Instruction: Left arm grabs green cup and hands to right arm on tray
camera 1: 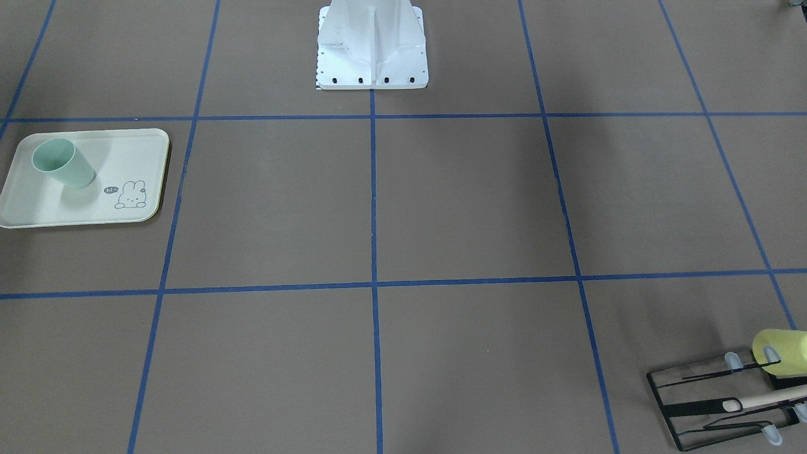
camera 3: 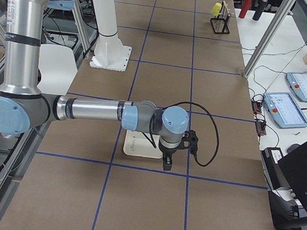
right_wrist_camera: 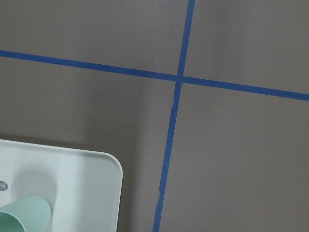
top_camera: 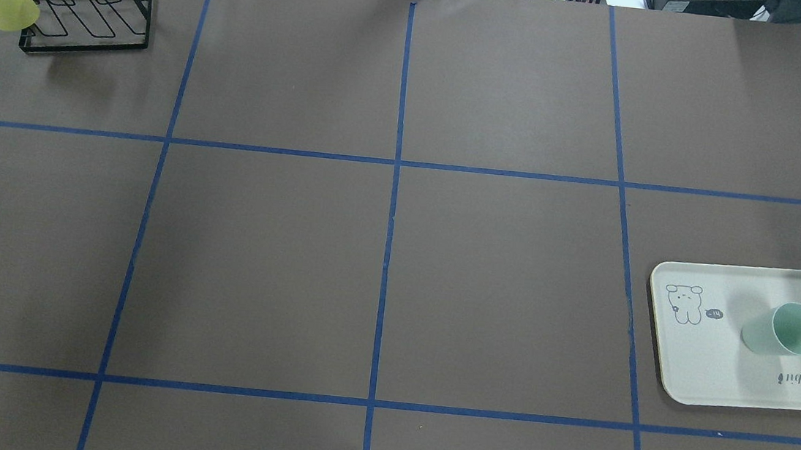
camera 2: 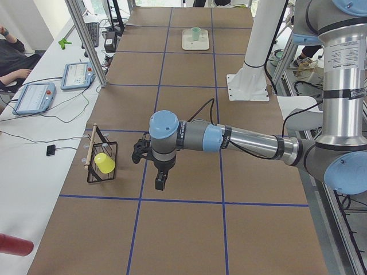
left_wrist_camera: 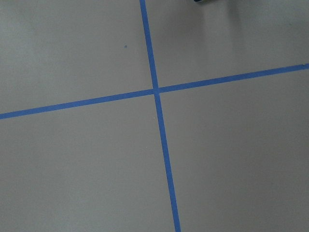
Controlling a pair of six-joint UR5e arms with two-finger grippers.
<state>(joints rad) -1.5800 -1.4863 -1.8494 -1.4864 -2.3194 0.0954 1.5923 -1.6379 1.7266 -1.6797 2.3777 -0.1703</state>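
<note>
The green cup [camera 1: 63,162] stands mouth up on the cream tray [camera 1: 135,148] at the table's end on my right. Cup [top_camera: 786,330] and tray [top_camera: 703,364] also show in the overhead view, and in the right wrist view the cup [right_wrist_camera: 24,217] sits at the lower left on the tray [right_wrist_camera: 82,183]. My left gripper [camera 2: 160,182] points down above the table near the black rack, far from the cup [camera 2: 195,33]. My right gripper [camera 3: 166,162] points down just beside the tray [camera 3: 134,145]. Both show only in side views, so I cannot tell if they are open or shut.
A black wire rack [top_camera: 90,11] with a yellow-green cup [top_camera: 1,6] on it stands at the far corner on my left. The white robot pedestal [camera 1: 372,50] is at the table's middle edge. Tablets [camera 2: 34,97] and an operator sit at a side table.
</note>
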